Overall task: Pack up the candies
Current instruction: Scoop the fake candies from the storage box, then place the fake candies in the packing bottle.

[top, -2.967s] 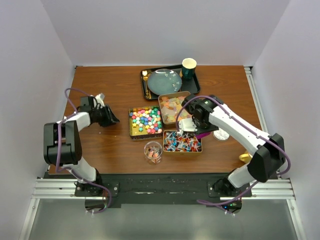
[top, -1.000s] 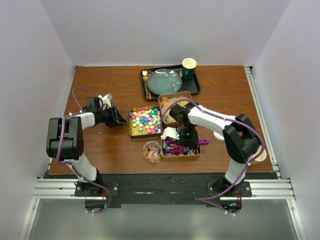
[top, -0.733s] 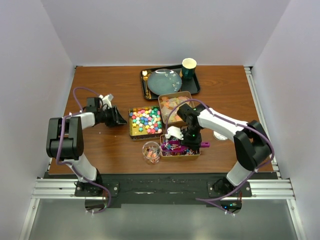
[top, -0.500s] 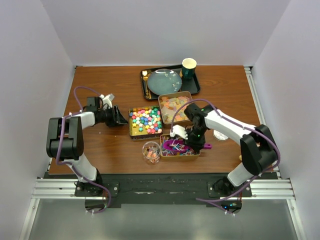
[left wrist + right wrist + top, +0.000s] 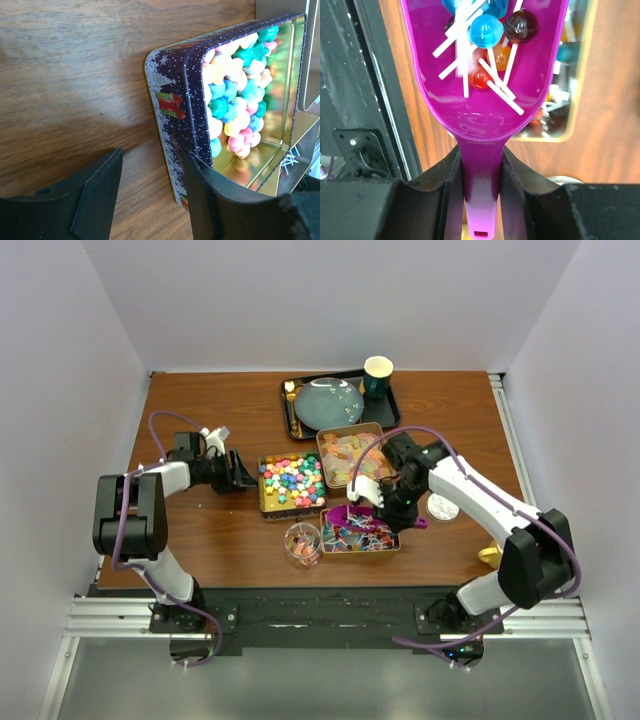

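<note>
Left tool: we see its two black fingers standing well apart and clamping nothing. One overlaps the corner rim of the left tin and the other sits off over bare wood. We cannot tell whether the first one touches the rim.
Surface: brown wood, carrying everything we list.
Left tin: a dark speckled box with a gold inside, just beside the left tool. It holds the multicoloured candies, piled toward its far end.
Glass: clear and upright, near the front edge, just left of the near tin. We make out something pinkish inside but cannot name it.
Back tin: this holds the pale gummy candies and sits just right of the left tin, behind the near tin.
Purple scoop: its bowl is over the left end of the near tin and carries round stick candies in blue, dark and red, with white sticks crossing.
Right tool: we see its fingers closed on the purple scoop's narrow handle, one on each side.
Near tin: it lies in front of the back tin, with more stick candies inside.
</note>
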`<act>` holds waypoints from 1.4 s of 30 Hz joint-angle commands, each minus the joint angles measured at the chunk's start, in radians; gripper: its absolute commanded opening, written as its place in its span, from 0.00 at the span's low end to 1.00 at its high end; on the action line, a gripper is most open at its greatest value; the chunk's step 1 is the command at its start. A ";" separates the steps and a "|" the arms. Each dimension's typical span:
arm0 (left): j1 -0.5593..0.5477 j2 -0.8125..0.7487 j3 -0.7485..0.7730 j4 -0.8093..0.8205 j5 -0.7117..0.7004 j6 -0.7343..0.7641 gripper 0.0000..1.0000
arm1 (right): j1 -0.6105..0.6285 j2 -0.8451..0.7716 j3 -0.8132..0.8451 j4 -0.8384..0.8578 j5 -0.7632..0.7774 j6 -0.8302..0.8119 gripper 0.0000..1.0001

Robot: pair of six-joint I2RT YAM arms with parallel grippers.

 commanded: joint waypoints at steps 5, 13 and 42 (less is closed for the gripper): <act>0.004 -0.034 0.041 -0.018 -0.058 0.020 0.57 | 0.001 0.059 0.370 -0.228 0.079 -0.076 0.00; 0.037 -0.086 0.055 -0.048 -0.123 0.019 0.57 | 0.085 0.188 0.588 -0.401 0.220 -0.107 0.00; 0.100 -0.168 0.037 -0.019 -0.127 -0.029 0.58 | 0.550 0.257 0.515 -0.469 0.875 -0.123 0.00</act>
